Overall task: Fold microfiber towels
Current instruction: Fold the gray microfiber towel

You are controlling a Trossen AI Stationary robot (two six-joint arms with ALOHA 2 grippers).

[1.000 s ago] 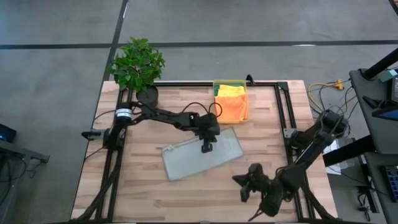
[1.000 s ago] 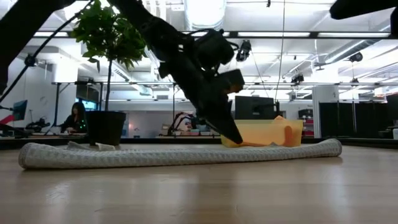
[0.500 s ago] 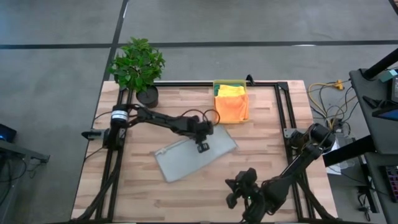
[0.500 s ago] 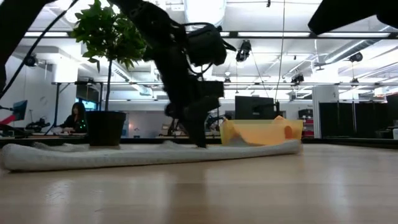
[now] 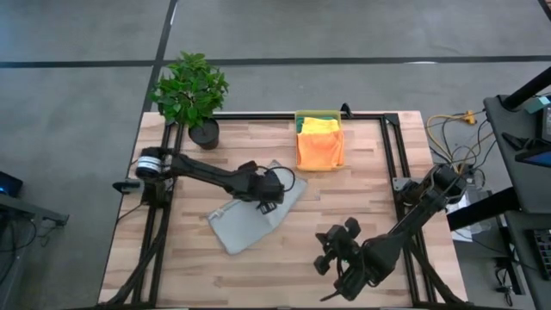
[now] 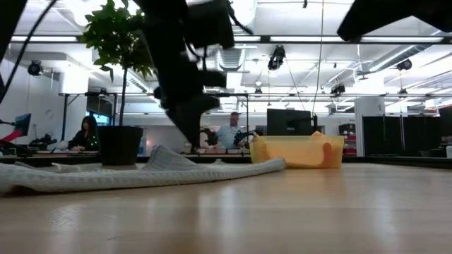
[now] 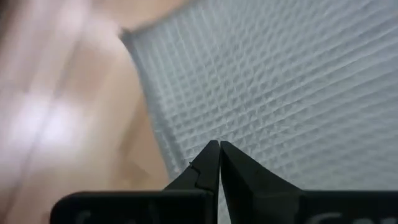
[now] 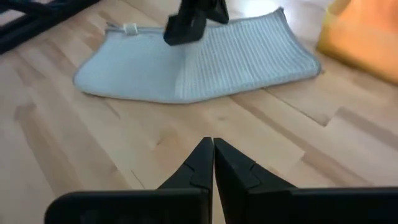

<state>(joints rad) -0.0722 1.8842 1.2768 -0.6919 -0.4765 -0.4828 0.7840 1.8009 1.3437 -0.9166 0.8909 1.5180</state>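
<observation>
My left gripper (image 5: 268, 195), fingers clenched, presses the grey towel (image 5: 250, 217) lying mid-desk (image 5: 198, 267), at seven o'clock from the yellow bin (image 5: 319, 141), so it could bunch unevenly, while my right gripper (image 5: 334, 250) waits clenched on nothing.

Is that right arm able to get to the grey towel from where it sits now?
Probably yes. The right gripper hovers over bare wood with nothing between it and the grey towel. The left gripper is already on the towel's far side, so it should aim for the near edge.
</observation>
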